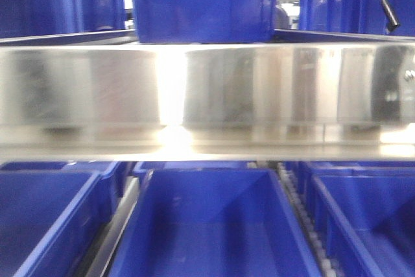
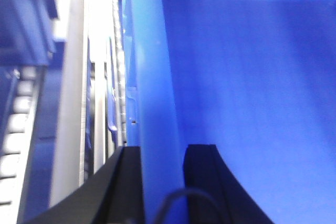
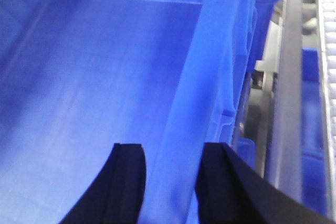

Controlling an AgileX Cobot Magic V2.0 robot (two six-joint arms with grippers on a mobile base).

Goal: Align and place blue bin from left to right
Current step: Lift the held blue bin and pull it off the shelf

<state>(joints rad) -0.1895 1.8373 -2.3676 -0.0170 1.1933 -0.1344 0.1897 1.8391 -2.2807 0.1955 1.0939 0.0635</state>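
Note:
The blue bin (image 1: 207, 225) is held up between my grippers at the upper level, close to the front camera. Neither gripper shows in the front view. In the left wrist view my left gripper (image 2: 163, 153) straddles the bin's left wall (image 2: 152, 77), one black finger outside and one inside, pressed against the wall. In the right wrist view my right gripper (image 3: 173, 150) sits astride the bin's right wall (image 3: 210, 77) the same way, shut on it. The bin's inside (image 3: 105, 77) holds nothing.
A shiny steel shelf beam (image 1: 207, 89) crosses below the bin. Other blue bins stand to its left (image 1: 45, 218), to its right (image 1: 369, 212) and on the upper shelf (image 1: 201, 4). Roller tracks (image 1: 305, 212) and metal rails (image 2: 71, 103) (image 3: 289, 77) run beside the walls.

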